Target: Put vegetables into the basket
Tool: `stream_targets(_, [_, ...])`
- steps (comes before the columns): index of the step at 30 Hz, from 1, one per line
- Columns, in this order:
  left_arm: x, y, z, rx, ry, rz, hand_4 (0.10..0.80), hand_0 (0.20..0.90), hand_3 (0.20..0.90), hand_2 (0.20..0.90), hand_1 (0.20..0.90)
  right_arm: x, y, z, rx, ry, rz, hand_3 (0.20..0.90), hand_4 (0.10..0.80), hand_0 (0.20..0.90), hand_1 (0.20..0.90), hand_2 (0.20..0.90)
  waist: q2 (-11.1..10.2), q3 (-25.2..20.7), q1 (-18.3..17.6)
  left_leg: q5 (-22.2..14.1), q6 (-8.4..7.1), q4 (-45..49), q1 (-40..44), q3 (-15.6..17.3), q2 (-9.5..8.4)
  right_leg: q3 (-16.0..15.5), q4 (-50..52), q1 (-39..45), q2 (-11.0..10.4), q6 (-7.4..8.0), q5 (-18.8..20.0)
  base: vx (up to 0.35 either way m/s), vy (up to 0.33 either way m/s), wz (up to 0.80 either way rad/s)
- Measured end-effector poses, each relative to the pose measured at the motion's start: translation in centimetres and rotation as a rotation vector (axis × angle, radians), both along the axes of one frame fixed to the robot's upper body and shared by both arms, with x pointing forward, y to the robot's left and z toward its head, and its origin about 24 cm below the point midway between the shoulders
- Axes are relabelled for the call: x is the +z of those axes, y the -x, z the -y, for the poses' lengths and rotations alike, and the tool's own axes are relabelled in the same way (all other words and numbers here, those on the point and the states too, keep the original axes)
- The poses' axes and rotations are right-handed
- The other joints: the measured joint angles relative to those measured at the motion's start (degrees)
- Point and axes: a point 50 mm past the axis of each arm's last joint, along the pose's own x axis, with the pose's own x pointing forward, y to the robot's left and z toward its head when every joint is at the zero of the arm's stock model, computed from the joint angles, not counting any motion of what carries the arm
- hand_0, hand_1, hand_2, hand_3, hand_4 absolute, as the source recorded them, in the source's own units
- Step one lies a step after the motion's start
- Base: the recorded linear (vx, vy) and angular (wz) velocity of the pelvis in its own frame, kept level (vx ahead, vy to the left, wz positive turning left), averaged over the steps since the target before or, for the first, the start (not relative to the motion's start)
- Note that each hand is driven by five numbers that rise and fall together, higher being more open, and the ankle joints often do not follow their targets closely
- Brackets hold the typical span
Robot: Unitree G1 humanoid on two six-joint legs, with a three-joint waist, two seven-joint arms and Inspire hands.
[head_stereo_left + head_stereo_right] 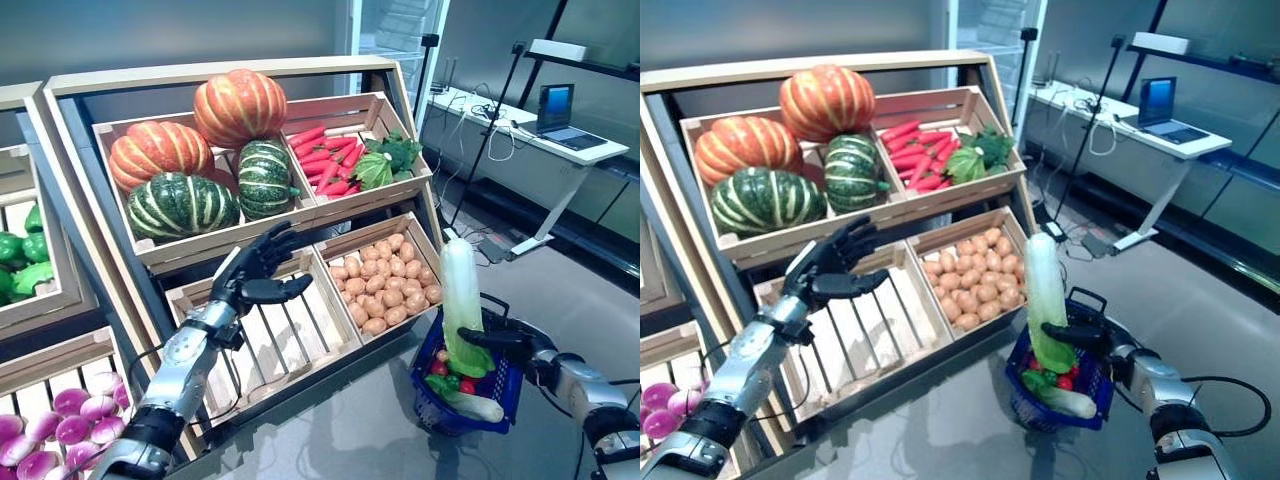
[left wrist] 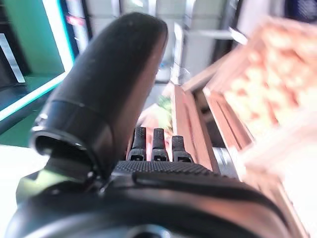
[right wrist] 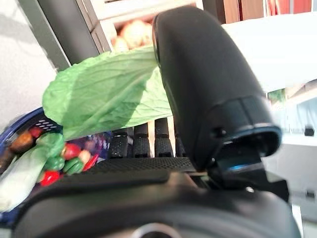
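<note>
A tall cabbage (image 1: 462,300) is gripped upright by the right hand (image 1: 508,342), leafy end down over the blue basket (image 1: 500,405); released so, it could topple out; left hand (image 1: 252,272) spread, empty.

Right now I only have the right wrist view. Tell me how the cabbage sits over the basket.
Observer: The cabbage stands upright, leafy end down at the mouth of the basket. The fingers of the right hand are curled round its lower part.
Operator: Report the left hand.
Observer: The left hand is open and holds nothing, raised in front of the empty crate.
Operator: Say what is behind the basket.
Observer: The crate of potatoes, on the stand's lower row.
</note>
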Motion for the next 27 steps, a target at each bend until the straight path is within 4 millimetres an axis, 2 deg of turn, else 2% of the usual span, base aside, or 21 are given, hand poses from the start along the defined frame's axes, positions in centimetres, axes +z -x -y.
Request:
stream_targets(7, [-3.6,2.8,-1.3,0.080,-0.058,-0.135,0.800,0.900,0.900,0.900,0.900,-3.4,3.7,1.2,-0.251,0.020,-0.118,0.300,0.400,0.300,0.300,0.300,0.1,0.5,0.4,-0.2,-0.01,0.3,-0.4,0.9,0.00,0.7,0.3,-0.8,0.0,0.02,0.0,0.003,-0.001,-0.06])
stream_targets(10, [-3.5,2.2,-1.2,0.080,-0.065,-0.133,0.800,0.900,0.900,0.900,0.900,-3.5,3.5,1.8,-0.361,0.013,-0.130,0.300,0.400,0.300,0.300,0.300,0.1,3.5,1.4,-0.5,0.03,4.0,-5.4,0.3,-0.19,1.1,2.8,-5.4,-0.5,-0.24,0.4,-0.439,-0.016,-0.03])
stream_targets(13, [-0.3,-0.8,-0.3,0.033,-0.132,-0.026,0.800,0.900,0.900,0.900,0.900,0.0,-0.7,2.4,-0.447,-0.006,0.012,0.300,0.400,0.300,0.300,0.300,0.6,11.2,1.7,-4.5,0.81,17.5,-18.1,-1.4,0.11,1.4,12.7,-16.3,-1.9,-1.40,-1.1,-0.426,0.005,0.00])
stream_targets(14, [1.2,-2.2,0.6,0.014,-0.150,0.022,0.800,0.900,0.900,0.900,0.900,2.6,-2.9,2.7,-0.468,-0.020,0.101,0.300,0.400,0.300,0.300,0.300,1.4,14.7,1.7,-6.5,1.27,24.3,-23.9,-2.0,0.09,1.3,18.9,-21.7,-2.9,-1.75,-2.7,-0.315,0.023,-0.07])
stream_targets(15, [1.8,-2.6,0.9,0.009,-0.152,0.043,0.800,0.900,0.900,0.900,0.900,3.8,-3.8,2.8,-0.472,-0.020,0.139,0.300,0.400,0.300,0.300,0.300,1.7,16.2,1.8,-7.6,1.53,27.2,-25.9,-2.1,0.04,1.4,21.8,-23.8,-3.5,-1.94,-3.7,-0.215,0.020,-0.04])
stream_targets(17, [3.6,-3.7,2.0,-0.009,-0.133,0.118,0.800,0.900,0.900,0.900,0.900,7.9,-6.6,2.8,-0.472,-0.030,0.272,0.300,0.400,0.300,0.300,0.300,2.7,20.2,1.6,-12.4,2.38,39.5,-34.8,-3.1,-0.11,1.9,33.9,-32.5,-6.1,-2.21,-8.5,-0.150,0.011,0.01])
stream_targets(18, [4.3,-4.1,2.2,-0.009,-0.126,0.143,0.800,0.900,0.900,0.900,0.900,9.2,-7.4,2.8,-0.479,-0.045,0.328,0.300,0.400,0.300,0.300,0.300,2.9,22.0,1.6,-13.3,2.53,42.1,-37.0,-3.4,-0.19,2.3,36.5,-34.6,-6.7,-2.17,-9.2,-0.201,-0.002,0.07])
stream_targets(20, [5.0,-4.2,2.4,0.006,-0.119,0.173,0.800,0.900,0.900,0.900,0.900,10.9,-8.2,2.9,-0.486,-0.040,0.370,0.300,0.400,0.300,0.300,0.300,2.7,22.8,1.9,-14.7,2.95,47.4,-42.7,-4.3,-0.89,3.7,43.8,-41.0,-8.0,-2.74,-11.5,-0.206,-0.016,0.13])
stream_targets(21, [5.5,-4.4,2.5,0.010,-0.117,0.194,0.800,0.900,0.900,0.900,0.900,11.9,-8.4,3.2,-0.498,-0.032,0.393,0.300,0.400,0.300,0.300,0.300,2.6,23.3,2.0,-15.3,3.00,50.2,-45.2,-4.6,-1.61,4.4,46.9,-43.9,-9.1,-2.37,-12.8,-0.131,-0.034,0.25])
stream_targets(22, [5.7,-4.5,2.6,0.021,-0.114,0.203,0.800,0.900,0.900,0.900,0.900,12.8,-8.8,3.3,-0.507,-0.028,0.412,0.300,0.400,0.300,0.300,0.300,3.1,24.1,2.1,-15.5,3.14,52.1,-47.3,-5.1,-2.14,4.6,49.3,-46.0,-9.6,-2.39,-13.6,-0.131,-0.030,0.26])
stream_targets(27, [6.8,-5.0,2.7,0.047,-0.056,0.231,0.800,0.900,0.900,0.900,0.900,16.8,-10.8,2.4,-0.514,-0.031,0.495,0.300,0.400,0.300,0.300,0.300,4.1,25.5,2.2,-17.7,2.77,61.4,-57.5,-6.6,-2.52,6.1,59.8,-56.4,-10.9,-3.72,-16.7,-0.108,-0.017,0.12])
